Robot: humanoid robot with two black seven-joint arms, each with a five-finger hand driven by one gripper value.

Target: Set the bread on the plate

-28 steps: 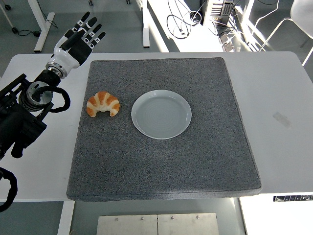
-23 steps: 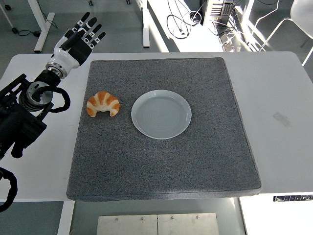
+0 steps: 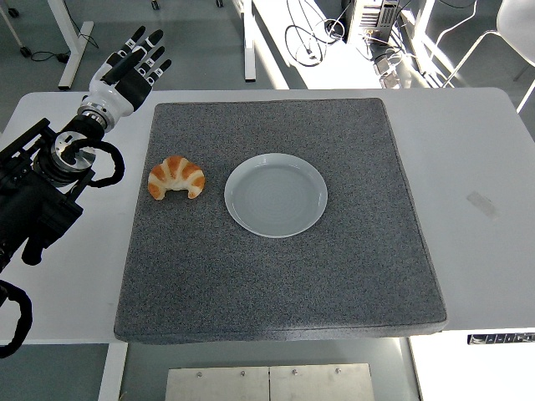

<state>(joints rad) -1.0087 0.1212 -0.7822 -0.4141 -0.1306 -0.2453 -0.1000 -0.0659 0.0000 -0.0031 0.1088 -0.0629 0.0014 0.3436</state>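
Note:
A golden croissant (image 3: 176,177) lies on the grey mat (image 3: 284,284), just left of a round white plate (image 3: 276,195) that holds nothing. My left hand (image 3: 129,65) is at the top left, over the table's far left corner, well behind the croissant. Its fingers (image 3: 147,52) are spread and hold nothing. The right arm is out of view.
The mat covers most of the white table (image 3: 476,167). Desk legs (image 3: 79,42) and cables (image 3: 313,38) show on the floor beyond the table's far edge.
My left hand has drawn back a little to the left and away from the mat. The croissant and plate have not moved.

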